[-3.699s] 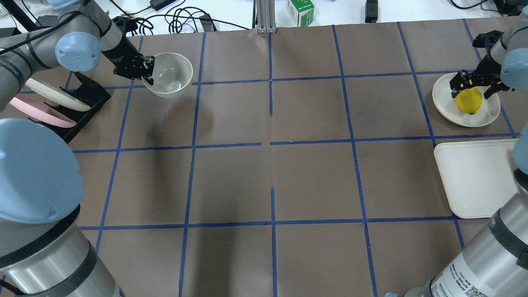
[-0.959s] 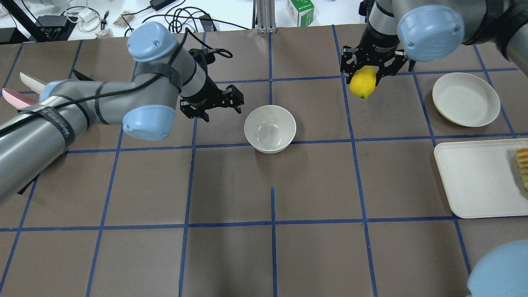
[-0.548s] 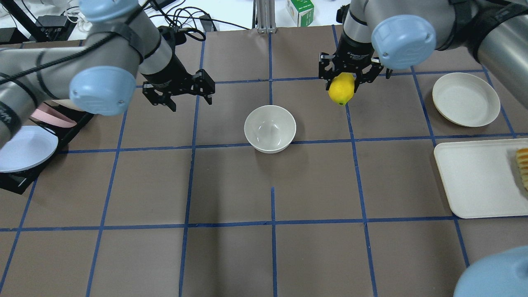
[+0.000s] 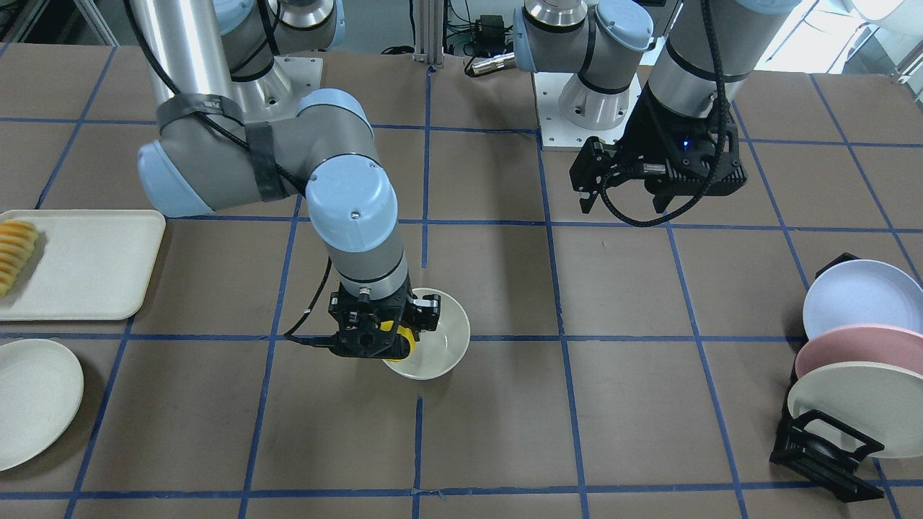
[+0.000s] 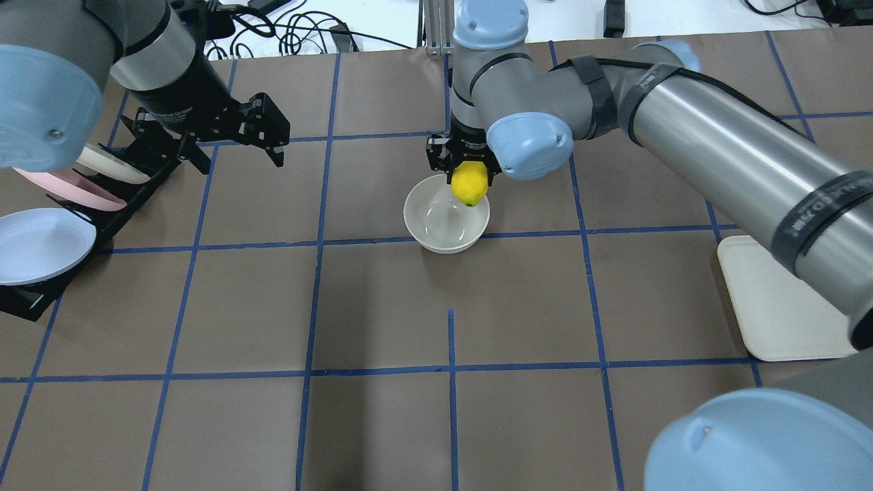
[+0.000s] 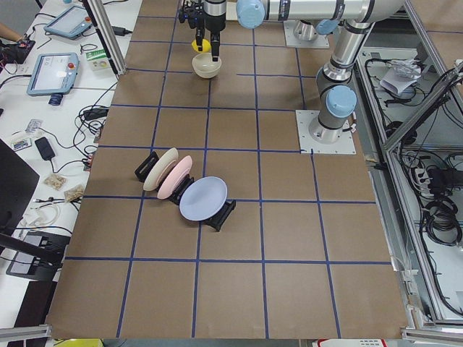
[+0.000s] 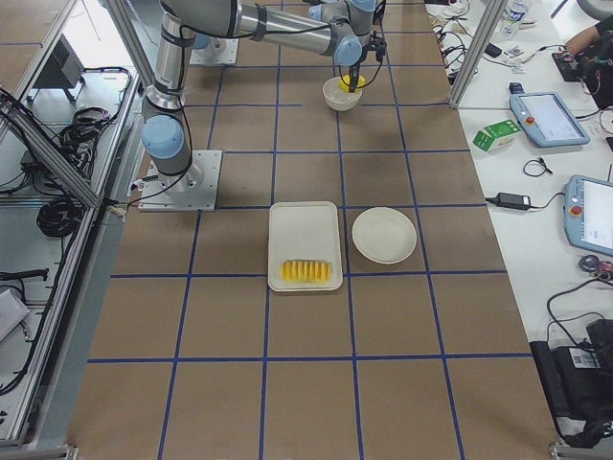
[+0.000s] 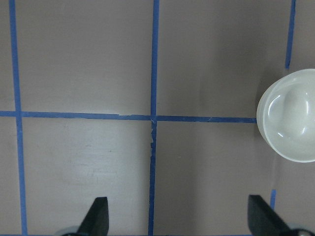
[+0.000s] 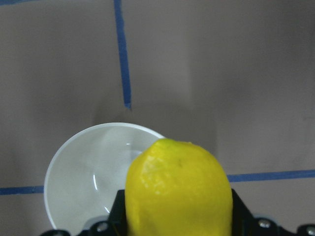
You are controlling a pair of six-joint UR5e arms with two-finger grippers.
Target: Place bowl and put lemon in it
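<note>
The cream-white bowl [image 5: 436, 228] stands upright on the brown mat near the table's middle. It also shows in the front view [image 4: 441, 344] and at the right edge of the left wrist view [image 8: 290, 115]. My right gripper [image 5: 469, 179] is shut on the yellow lemon [image 5: 470, 185] and holds it above the bowl's far right rim. The right wrist view shows the lemon [image 9: 179, 191] over the bowl's [image 9: 83, 172] edge. My left gripper [image 5: 239, 153] is open and empty, well to the left of the bowl.
A black rack [image 4: 829, 432] with a lavender, a pink and a cream plate stands at the robot's left. A cream tray [image 4: 79, 263] with a ridged bread roll and a shallow cream plate [image 4: 32, 400] lie at its right.
My right gripper has carried the lemon left, from the cream plate to above the bowl's rim. My left gripper, now open, has moved further left toward the rack.
</note>
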